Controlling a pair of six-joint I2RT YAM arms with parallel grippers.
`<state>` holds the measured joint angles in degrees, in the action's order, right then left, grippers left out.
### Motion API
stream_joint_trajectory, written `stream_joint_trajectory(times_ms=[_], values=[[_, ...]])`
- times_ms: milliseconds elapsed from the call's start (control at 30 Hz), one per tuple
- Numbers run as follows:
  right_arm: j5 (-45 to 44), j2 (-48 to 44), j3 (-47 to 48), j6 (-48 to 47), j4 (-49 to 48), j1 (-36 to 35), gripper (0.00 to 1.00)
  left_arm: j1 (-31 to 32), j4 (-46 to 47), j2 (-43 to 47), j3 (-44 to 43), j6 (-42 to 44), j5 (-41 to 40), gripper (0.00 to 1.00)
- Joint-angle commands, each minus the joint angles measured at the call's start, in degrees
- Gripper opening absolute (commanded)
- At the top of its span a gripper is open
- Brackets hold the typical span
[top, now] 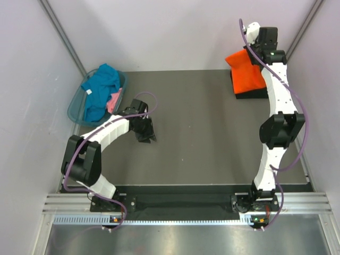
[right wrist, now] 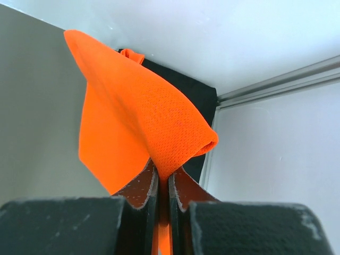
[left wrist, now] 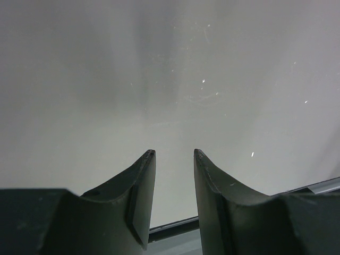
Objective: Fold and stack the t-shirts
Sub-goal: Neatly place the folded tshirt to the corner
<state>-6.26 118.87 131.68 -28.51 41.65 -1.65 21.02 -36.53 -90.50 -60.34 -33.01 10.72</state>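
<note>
Bright orange soft cloth t-shirt [right wrist: 143, 122] pinched by one thin fold in clamped right gripper [right wrist: 163, 178] above folded black cloth t-shirt [right wrist: 204, 98] at far right corner (left gripper [left wrist: 174, 154] half-parted, empty), liable to slip from so slight a hold or drop bunched, spoiling the stack.

Table [top: 212, 143]: dark grey matte top, fills the centre of the overhead frame. Pale walls stand on three sides.
Upper left corner: translucent blue-green basket [top: 73, 112] sits on the surface by the left wall.
Upper right corner: black t-shirt [top: 252, 95] lies flat on the surface. It is mostly covered by the orange t-shirt [top: 245, 69], with only its lower and left edges showing.
</note>
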Motion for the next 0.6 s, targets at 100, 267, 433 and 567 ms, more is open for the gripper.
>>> stream_joint_trajectory(times_ms=[100, 267, 433, 567], values=[[2.4, -2.1, 0.7, 0.4, -0.1, 1.2, 0.0, 0.3, -0.3, 0.1, -1.7, 0.6, 0.8, 0.4], [2.7, -3.1, -1.4, 0.1, -0.6, 1.2, 0.0, 0.3, -0.2, -0.5, -2.0, 0.4, 1.0, 0.4], [2.7, -2.3, -1.8, -0.1, -1.0, 1.2, 0.0, 0.3, -0.6, -1.0, -2.6, 0.4, 1.3, 0.4], [2.7, -1.2, -1.9, 0.3, -1.7, 3.3, 0.0, 0.3, -0.7, -1.0, -2.8, 0.6, 1.1, 0.4]])
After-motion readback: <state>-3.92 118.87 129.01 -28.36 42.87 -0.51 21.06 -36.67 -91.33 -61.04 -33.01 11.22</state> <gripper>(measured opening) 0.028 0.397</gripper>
